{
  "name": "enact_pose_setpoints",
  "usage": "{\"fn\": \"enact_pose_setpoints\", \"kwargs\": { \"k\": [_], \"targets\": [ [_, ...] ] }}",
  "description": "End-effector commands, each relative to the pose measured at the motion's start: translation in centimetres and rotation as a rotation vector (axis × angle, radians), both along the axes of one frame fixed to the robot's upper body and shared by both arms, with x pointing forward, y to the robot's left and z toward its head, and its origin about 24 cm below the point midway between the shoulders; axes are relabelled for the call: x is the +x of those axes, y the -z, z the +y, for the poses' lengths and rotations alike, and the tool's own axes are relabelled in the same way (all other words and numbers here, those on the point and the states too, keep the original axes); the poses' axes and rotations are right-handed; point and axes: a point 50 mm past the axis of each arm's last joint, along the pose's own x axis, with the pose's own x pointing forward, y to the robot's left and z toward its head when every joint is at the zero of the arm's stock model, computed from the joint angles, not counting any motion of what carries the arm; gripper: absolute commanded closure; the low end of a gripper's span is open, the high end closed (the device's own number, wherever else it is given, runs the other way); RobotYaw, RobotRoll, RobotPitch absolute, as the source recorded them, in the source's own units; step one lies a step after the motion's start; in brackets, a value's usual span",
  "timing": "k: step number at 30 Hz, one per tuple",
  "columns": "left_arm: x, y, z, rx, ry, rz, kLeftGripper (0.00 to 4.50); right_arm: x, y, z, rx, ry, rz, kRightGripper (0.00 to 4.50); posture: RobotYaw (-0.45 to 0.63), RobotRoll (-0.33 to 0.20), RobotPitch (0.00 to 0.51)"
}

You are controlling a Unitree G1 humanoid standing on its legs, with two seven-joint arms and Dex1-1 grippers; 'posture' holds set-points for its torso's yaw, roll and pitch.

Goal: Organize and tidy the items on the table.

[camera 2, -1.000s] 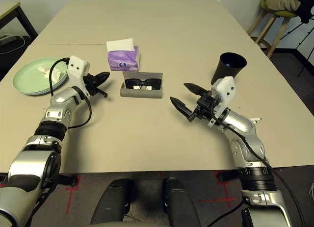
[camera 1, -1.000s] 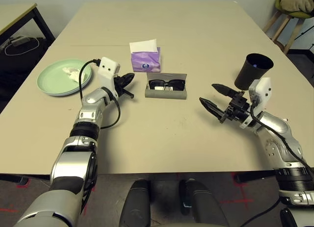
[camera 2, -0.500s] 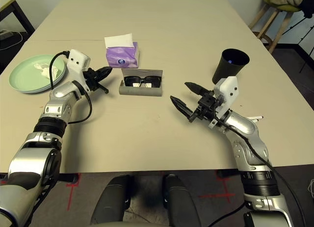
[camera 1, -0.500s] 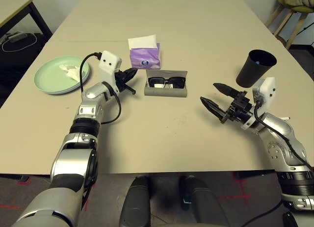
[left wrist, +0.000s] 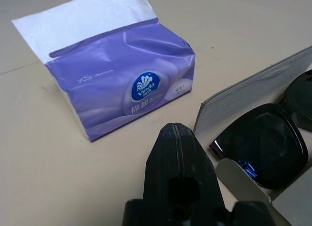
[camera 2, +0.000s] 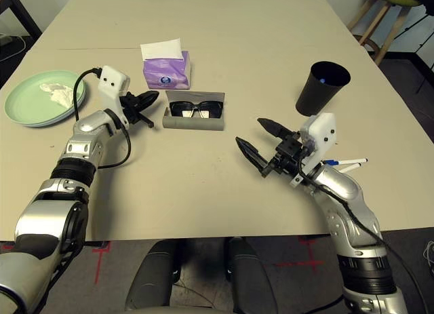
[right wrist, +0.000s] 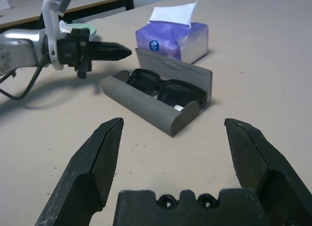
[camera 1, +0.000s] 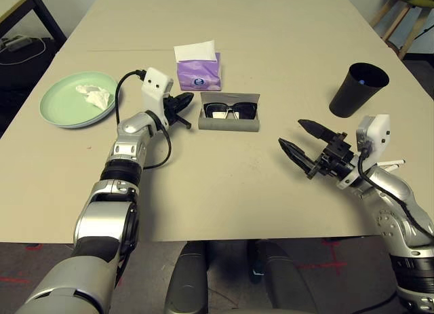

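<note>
The glasses case [camera 1: 229,115] lies open a little above the middle of the left eye view, its lid standing up behind it and the black sunglasses [camera 1: 230,110] resting inside with the lenses facing the robot. Just behind the case, toward the top of the frame, stands the purple tissue box [camera 1: 198,72] with a white sheet sticking up from its top. The left gripper [camera 1: 183,102] hangs just beside the left end of the case, near the front corner of the tissue box, its two black fingers pressed together with nothing between them and their tips pointing at the case; whether they touch it cannot be told. At the upper left sits the green plate [camera 1: 66,116] with a crumpled white tissue [camera 1: 94,95] lying on it. At the upper right the black cup [camera 1: 358,90] stands upright, well apart from the case. Below the cup, at mid-height on the right of the frame, the right gripper [camera 1: 304,142] hovers over bare table [camera 1: 224,192] with its fingers spread wide and empty, pointing toward the case. Small markers [camera 2: 346,165] lie on the table just behind that wrist, near the right edge of the right eye view.
</note>
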Motion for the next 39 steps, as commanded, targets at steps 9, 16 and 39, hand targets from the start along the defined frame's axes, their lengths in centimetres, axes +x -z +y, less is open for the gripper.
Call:
{"fn": "enact_pose_setpoints", "kwargs": {
  "k": [9,16,39],
  "targets": [
    [1.0,0.0,-1.0,0.020,-0.041,-0.001,4.49,-0.5,-0.4,-0.1,0.018,0.009,-0.022,0.00,0.09,0.000,0.268],
    [1.0,-0.3,-1.8,0.002,0.007,-0.024,4.49,-0.6,0.2,-0.4,0.021,0.006,-0.013,0.00,0.08,0.000,0.265],
    [-0.9,-0.4,-3.3,-0.097,0.341,-0.041,4.49,0.1,0.4,0.4,0.025,-0.032,-0.020,0.00,0.10,0.000,0.238]
  ]
}}
